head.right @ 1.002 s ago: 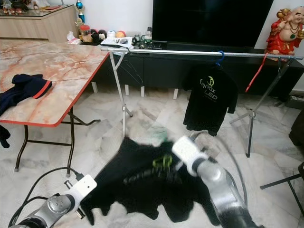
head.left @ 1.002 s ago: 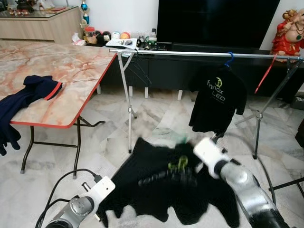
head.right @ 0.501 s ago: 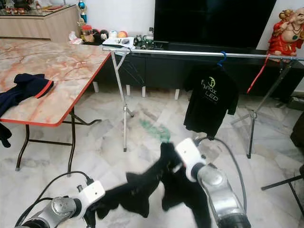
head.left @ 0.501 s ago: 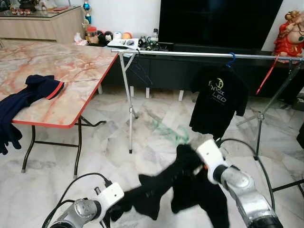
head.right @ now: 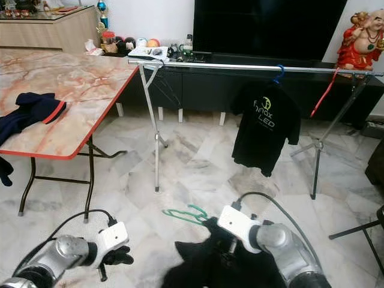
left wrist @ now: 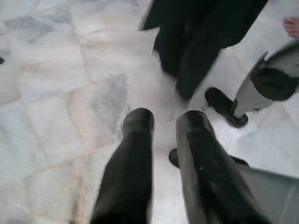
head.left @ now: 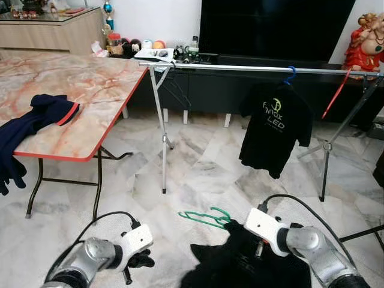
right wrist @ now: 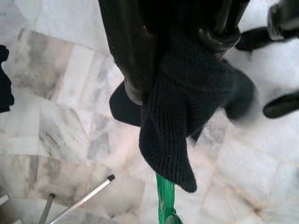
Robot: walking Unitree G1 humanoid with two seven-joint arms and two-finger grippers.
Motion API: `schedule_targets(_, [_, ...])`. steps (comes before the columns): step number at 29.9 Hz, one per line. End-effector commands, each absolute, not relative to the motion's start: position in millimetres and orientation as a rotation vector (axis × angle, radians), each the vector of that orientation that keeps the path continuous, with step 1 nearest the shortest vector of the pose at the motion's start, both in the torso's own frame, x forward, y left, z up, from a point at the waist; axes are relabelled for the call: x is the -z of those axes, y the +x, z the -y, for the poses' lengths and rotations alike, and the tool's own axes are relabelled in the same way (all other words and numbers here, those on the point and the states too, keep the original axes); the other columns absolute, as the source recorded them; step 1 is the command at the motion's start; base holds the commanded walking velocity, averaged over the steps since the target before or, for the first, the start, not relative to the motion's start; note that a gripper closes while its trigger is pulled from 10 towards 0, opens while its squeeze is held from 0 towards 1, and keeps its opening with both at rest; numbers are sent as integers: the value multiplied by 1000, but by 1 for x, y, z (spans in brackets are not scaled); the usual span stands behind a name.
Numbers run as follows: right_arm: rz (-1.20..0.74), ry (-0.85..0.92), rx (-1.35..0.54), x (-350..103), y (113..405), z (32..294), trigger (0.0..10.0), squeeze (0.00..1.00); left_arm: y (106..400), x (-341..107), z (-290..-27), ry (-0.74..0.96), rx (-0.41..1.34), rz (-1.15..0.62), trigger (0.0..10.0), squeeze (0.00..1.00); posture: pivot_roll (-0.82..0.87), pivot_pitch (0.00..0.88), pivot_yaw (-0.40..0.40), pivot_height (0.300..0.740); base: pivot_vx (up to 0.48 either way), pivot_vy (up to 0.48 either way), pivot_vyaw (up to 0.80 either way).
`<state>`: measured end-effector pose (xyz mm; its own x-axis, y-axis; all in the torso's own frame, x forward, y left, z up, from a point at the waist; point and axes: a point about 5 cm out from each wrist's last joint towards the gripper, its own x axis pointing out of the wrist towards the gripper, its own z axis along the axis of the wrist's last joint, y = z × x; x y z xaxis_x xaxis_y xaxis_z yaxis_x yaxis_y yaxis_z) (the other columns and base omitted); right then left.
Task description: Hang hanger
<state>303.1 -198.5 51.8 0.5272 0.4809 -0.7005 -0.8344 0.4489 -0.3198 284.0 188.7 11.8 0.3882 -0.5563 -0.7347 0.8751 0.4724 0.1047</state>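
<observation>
A table (head.left: pixel 90 90) stood on the left with a jacket (head.left: pixel 36 117) on it. Right of it ran a clothes rail (head.left: pixel 240 68) with a shirt (head.left: pixel 275 129) hanging from it, a TV (head.left: pixel 276 27) behind. A hanger (head.left: pixel 207 217) and another shirt (head.left: pixel 246 267) sat low in front.

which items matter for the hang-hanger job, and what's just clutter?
Job:
green hanger
black shirt on it, pinched by right gripper
clothes rail

Clutter:
marble table
navy garment
hung T-shirt
red statue
</observation>
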Motion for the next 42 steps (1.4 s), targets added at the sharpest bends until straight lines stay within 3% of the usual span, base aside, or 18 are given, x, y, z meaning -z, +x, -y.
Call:
schedule_targets(1, [-522, -712, -972, -60, 306, 191, 10000, 0, 289, -20, -185, 497, 984, -643, 10000, 1000, 109, 11, -44, 740, 0, 0, 0])
schedule_targets(10, [-567, -680, -1253, -47, 290, 178, 10000, 0, 307, -51, -148, 310, 1043, -445, 10000, 1000, 116, 8, -52, 740, 0, 0, 0])
schedule_targets(19, [-544, -671, -1297, -49, 294, 169, 10000, 0, 301, -55, -134, 322, 1143, -451, 10000, 988, 120, 8, -52, 740, 0, 0, 0])
schedule_targets(20, [-532, -680, -1278, -51, 297, 168, 10000, 0, 299, -54, -134, 314, 1161, -469, 10000, 0, 117, 8, -53, 740, 0, 0, 0])
schedule_targets(26, [-502, -685, -1247, -55, 303, 165, 10000, 0, 287, -47, -138, 352, 1249, -576, 10000, 0, 118, 8, -54, 740, 0, 0, 0])
schedule_targets(42, [-480, -668, -1350, -61, 303, 159, 10000, 0, 293, -48, -131, 380, 1149, -513, 10000, 0, 117, 9, -57, 740, 0, 0, 0])
